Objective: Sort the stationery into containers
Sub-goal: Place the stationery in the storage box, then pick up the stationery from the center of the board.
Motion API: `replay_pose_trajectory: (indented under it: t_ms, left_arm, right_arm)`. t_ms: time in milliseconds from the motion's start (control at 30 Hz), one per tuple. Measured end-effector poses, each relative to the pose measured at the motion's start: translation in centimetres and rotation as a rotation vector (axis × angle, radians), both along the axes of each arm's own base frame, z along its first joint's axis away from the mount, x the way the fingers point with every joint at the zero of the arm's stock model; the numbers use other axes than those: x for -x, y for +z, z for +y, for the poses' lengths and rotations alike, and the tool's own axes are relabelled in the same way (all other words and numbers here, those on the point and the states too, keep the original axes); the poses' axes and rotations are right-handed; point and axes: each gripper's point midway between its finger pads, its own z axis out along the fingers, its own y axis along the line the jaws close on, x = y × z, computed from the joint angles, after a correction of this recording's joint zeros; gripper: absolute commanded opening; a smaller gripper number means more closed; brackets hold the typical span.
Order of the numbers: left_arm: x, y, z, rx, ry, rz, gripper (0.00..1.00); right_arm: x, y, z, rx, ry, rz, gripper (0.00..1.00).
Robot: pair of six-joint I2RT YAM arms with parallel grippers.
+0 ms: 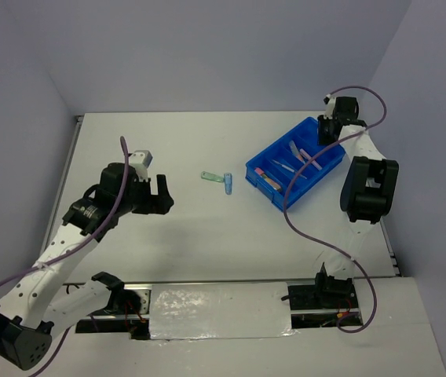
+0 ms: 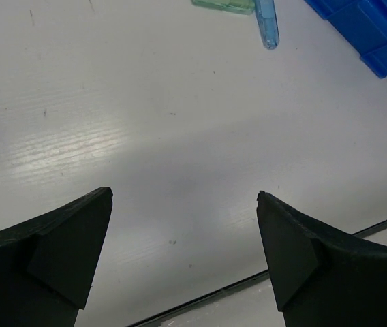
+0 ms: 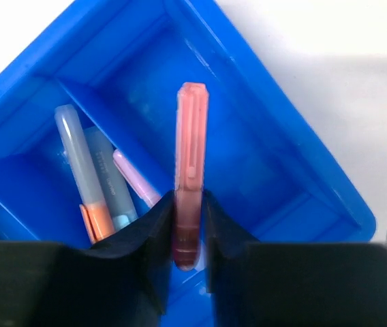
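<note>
A bright blue tray (image 1: 333, 161) with long compartments sits at the right of the table and holds several pens. My right gripper (image 3: 188, 204) is shut on a pink pen (image 3: 191, 150) and holds it over the tray's end compartment (image 3: 248, 163); it hangs over the tray's far end in the top view (image 1: 329, 129). The neighbouring compartment holds a grey pen with an orange cap (image 3: 81, 170), a grey-blue pen (image 3: 108, 184) and a lilac pen (image 3: 135, 180). A green pen (image 1: 210, 177) and a light blue pen (image 1: 228, 183) lie on the table. My left gripper (image 1: 160, 196) is open and empty, left of them.
The table's left edge rail (image 1: 70, 157) runs past the left arm. A dark seam (image 2: 248, 279) marks the table's near edge under the left gripper. The tray's corner (image 2: 377, 34) shows in the left wrist view, beside the light blue pen (image 2: 267, 24) and green pen (image 2: 224, 4).
</note>
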Motion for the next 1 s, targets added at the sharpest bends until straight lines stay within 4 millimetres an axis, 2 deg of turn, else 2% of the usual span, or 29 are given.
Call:
replay_pose_trajectory:
  t_ms: [33,67,100,200,233,367,433,500,533,567,600,633,700,733,800,867,900,1000]
  left_arm:
    - [0.1,-0.2,0.1,-0.003,-0.001,0.004,0.99]
    - [0.1,-0.3,0.1,-0.005,-0.001,0.006,0.99]
    - [0.2,-0.4,0.1,-0.005,-0.001,0.005,0.99]
    - [0.3,-0.2,0.1,-0.003,-0.001,0.0,0.99]
    - [0.2,-0.2,0.2,-0.003,0.001,-0.002,0.99]
    - [0.1,-0.3,0.5,-0.009,0.013,-0.004,0.99]
    - [-0.1,-0.3,0.9,-0.014,0.031,-0.005,0.99]
    - [-0.5,-0.3,1.8,-0.021,0.072,-0.008,0.99]
    - [-0.8,-0.3,2.5,-0.03,0.106,-0.01,0.99]
    - [-1.1,-0.4,3.3,-0.041,0.143,-0.011,0.99]
    - [-1.4,-0.4,4.6,-0.054,0.202,-0.012,0.99]
    - [-1.6,-0.5,5.7,-0.063,0.255,-0.008,0.99]
    - [-1.8,-0.7,7.9,-0.094,0.352,-0.003,0.99]
    - [-1.8,-0.7,8.5,-0.098,0.383,-0.002,0.99]
    - [-1.8,-0.7,8.8,-0.101,0.399,0.0,0.99]
    - [-1.8,-0.9,8.8,-0.103,0.399,0.008,0.99]
    - [-1.8,-1.0,8.8,-0.105,0.399,0.012,0.99]
    - [-1.9,-1.3,8.7,-0.11,0.398,0.024,0.99]
  right_arm:
    - [0.0,0.0,-0.1,-0.003,-0.001,0.001,0.43]
    - [0.0,0.1,-0.2,-0.008,-0.003,0.003,0.54]
    - [0.1,0.1,-0.3,-0.011,-0.008,0.003,0.58]
    - [-0.2,0.7,-0.5,-0.011,-0.012,0.002,0.62]
    - [-0.4,0.9,-0.6,-0.011,-0.013,-0.001,0.67]
    - [-0.5,2.1,-0.3,-0.027,-0.016,-0.01,0.69]
    - [-0.3,3.1,0.5,-0.054,-0.013,-0.027,0.71]
    - [0.2,4.7,2.6,-0.068,0.01,-0.064,0.73]
    - [0.6,5.8,4.8,-0.068,0.052,-0.088,0.75]
    - [1.1,6.9,7.8,-0.075,0.112,-0.115,0.75]
    - [1.4,8.2,11.6,-0.085,0.195,-0.15,0.75]
    - [1.8,9.4,15.8,-0.105,0.293,-0.187,0.82]
    - [3.4,11.5,26.1,-0.174,0.541,-0.258,0.99]
    - [4.6,11.7,30.2,-0.199,0.647,-0.26,1.0]
    - [6.1,11.1,36.7,-0.214,0.816,-0.242,1.0]
    - [5.7,9.6,41.2,-0.196,0.919,-0.237,1.0]
    - [5.5,8.2,42.5,-0.177,0.95,-0.219,0.99]
    - [4.9,3.0,44.1,-0.102,0.99,-0.131,0.96]
